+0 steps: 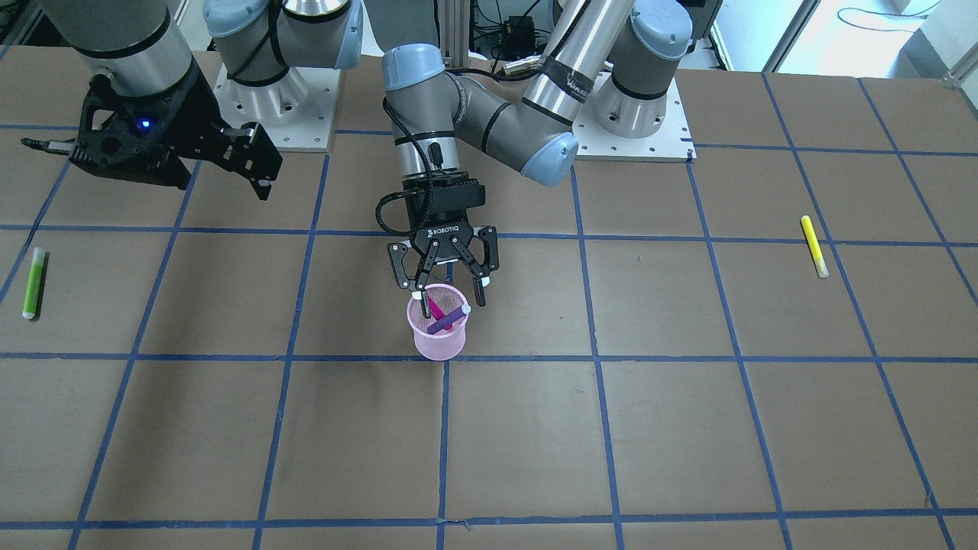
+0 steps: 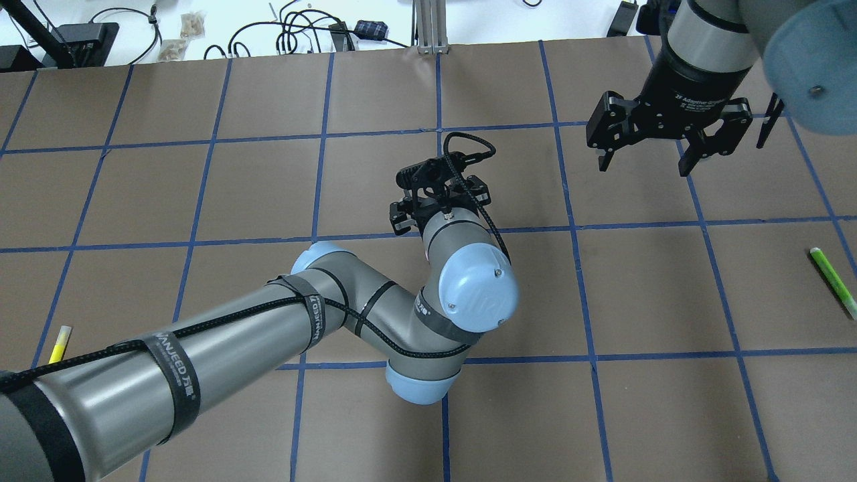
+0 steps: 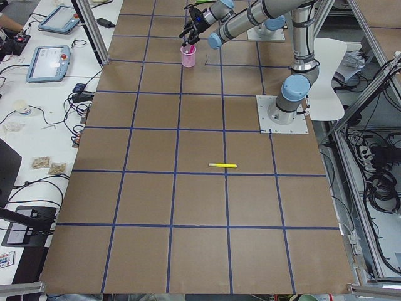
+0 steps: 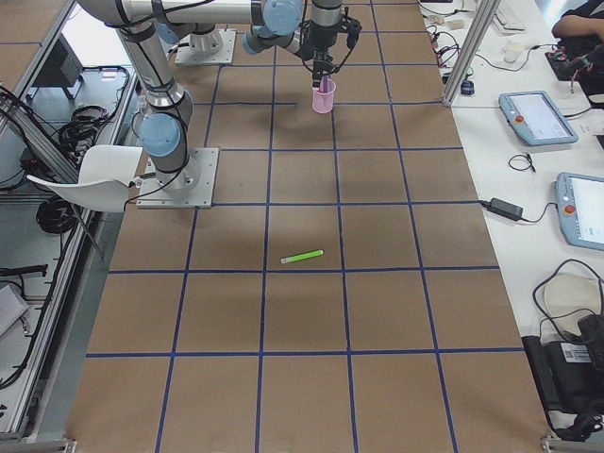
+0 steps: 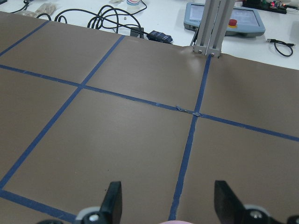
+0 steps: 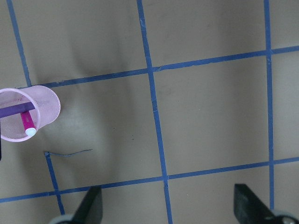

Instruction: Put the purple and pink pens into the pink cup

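The pink mesh cup (image 1: 437, 336) stands upright near the table's middle. A purple pen (image 1: 449, 319) and a pink pen (image 1: 435, 308) lean inside it. My left gripper (image 1: 448, 293) hangs open and empty just above the cup's rim, with a fingertip on either side of the pens. In the overhead view the left wrist (image 2: 438, 201) hides the cup. The right wrist view shows the cup (image 6: 46, 103) with the purple pen (image 6: 16, 110) and the pink pen (image 6: 25, 122) in it. My right gripper (image 2: 643, 157) is open and empty, high and well off to the side of the cup.
A green pen (image 1: 34, 283) lies well in from the table edge on my right side. A yellow pen (image 1: 814, 246) lies on my left side. Tablets and cables (image 4: 538, 118) sit on the bench beyond the table's far edge.
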{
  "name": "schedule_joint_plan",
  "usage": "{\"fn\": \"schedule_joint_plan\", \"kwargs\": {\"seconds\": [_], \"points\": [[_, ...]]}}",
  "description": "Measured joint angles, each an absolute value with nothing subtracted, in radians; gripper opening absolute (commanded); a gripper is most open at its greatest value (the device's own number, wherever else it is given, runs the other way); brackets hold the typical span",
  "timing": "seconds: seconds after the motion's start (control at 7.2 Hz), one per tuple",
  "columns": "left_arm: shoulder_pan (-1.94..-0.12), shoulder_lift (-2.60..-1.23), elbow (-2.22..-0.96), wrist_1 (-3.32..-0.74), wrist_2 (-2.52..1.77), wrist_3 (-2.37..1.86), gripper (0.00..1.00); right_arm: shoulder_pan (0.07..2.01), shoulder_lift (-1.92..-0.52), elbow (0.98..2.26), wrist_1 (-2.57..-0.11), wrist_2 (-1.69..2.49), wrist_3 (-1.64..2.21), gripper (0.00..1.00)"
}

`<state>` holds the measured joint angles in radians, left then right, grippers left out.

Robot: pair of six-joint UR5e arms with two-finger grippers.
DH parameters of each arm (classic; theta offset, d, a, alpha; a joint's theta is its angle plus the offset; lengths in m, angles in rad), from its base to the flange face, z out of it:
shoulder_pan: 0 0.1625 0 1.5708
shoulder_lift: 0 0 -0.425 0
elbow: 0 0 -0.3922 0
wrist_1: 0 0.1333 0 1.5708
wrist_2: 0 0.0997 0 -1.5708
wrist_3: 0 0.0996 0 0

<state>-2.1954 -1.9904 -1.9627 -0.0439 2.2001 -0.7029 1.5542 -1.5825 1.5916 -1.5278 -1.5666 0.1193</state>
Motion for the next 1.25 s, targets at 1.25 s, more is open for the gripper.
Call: {"fn": "schedule_joint_plan", "kwargs": {"seconds": [1.25], "points": [[-1.765,-1.687,-1.709,-1.067,1.592,-0.212,1.00,1.554,-1.583,1.592,-1.528,-1.568,0.121,1.00]]}}
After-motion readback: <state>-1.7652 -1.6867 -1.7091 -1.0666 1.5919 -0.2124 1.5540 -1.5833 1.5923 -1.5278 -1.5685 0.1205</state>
